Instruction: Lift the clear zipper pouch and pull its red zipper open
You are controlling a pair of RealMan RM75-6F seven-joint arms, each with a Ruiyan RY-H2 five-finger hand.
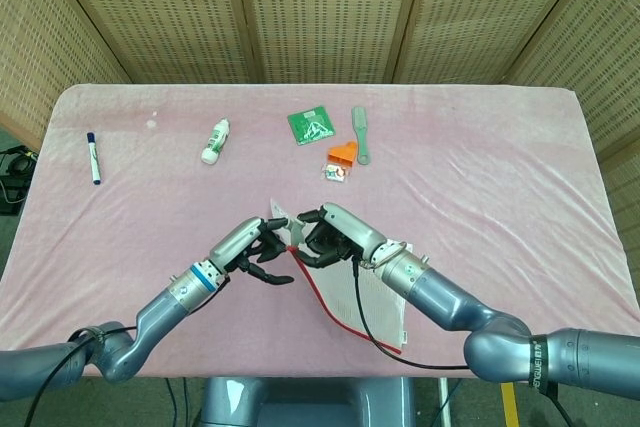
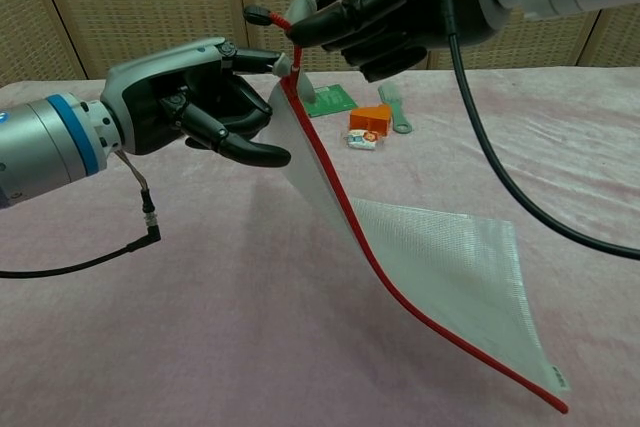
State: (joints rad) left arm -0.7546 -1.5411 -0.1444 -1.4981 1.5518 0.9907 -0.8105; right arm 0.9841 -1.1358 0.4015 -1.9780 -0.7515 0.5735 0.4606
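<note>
The chest view shows the pouch (image 2: pixel 440 277) hanging from its upper corner, low corner down at 5 o'clock; the head view shows it only as a foreshortened sheet over the table (image 1: pixel 480 167). The right hand (image 2: pixel 375 12) pinches the red zipper (image 2: pixel 345 217) pull. The left hand (image 2: pixel 205 97) touches the pouch's top corner, fingers curled; whether it grips is hidden. A marker (image 1: pixel 92 157) lies at 9 o'clock, its writing unreadable
</note>
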